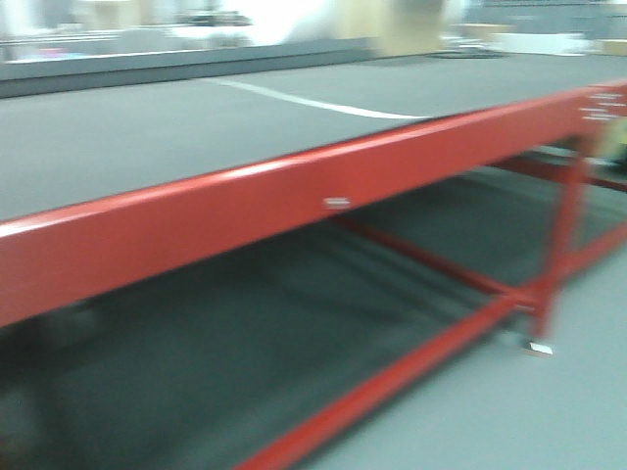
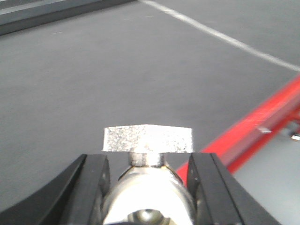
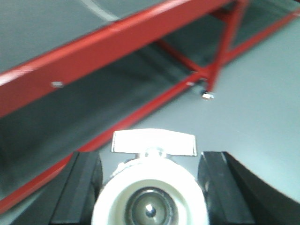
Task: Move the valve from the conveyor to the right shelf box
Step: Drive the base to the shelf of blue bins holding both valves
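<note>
– Grey belt of the conveyor [image 2: 108, 70] sat right under the left claw [image 2: 149, 171], which was clamped on a valve [image 2: 147, 139], silver handle poking out front. The right claw [image 3: 151, 173] had a second valve [image 3: 150, 187] pinched too, out over the floor [image 3: 262, 117].
– So neither was lying on the belt?
– Nope, both were up in the fingers. My worry: round bodies between flat pads, so one jolt could've rolled a valve out. The right one also hung near the red frame [image 1: 294, 201], easy to clip.
– And the shelf box?
– Couldn't see it anywhere, the front view was all smear. Aiming blind, it could've missed the box.
</note>
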You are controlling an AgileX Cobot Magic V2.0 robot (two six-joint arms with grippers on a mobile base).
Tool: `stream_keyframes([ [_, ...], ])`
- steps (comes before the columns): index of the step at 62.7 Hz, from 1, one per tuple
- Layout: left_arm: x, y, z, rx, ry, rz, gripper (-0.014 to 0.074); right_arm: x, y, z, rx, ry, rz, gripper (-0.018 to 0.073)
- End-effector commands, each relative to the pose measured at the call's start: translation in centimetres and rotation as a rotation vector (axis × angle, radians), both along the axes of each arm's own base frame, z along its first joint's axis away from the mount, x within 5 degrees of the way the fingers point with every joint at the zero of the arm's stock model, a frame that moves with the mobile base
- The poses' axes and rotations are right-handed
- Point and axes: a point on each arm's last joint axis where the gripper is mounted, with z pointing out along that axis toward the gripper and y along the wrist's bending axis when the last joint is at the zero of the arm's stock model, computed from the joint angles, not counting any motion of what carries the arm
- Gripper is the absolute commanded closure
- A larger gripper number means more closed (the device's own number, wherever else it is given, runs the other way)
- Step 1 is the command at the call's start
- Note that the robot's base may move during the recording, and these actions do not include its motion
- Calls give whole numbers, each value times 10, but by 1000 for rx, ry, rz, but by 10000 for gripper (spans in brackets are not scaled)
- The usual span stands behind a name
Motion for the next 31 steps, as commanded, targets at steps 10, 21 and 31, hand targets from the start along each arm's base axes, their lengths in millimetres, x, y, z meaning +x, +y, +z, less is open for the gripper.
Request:
stream_keyframes([
  [10,-2,-1,11,-9,-80,-5,708,0,-1,10,0,-87,-13,725],
  [21,-2,-1,11,-9,-80,-5,708,0,-1,10,0,-87,-13,725],
  [31,-2,-1,11,-9,-80,-5,708,0,-1,10,0,-87,-13,725],
])
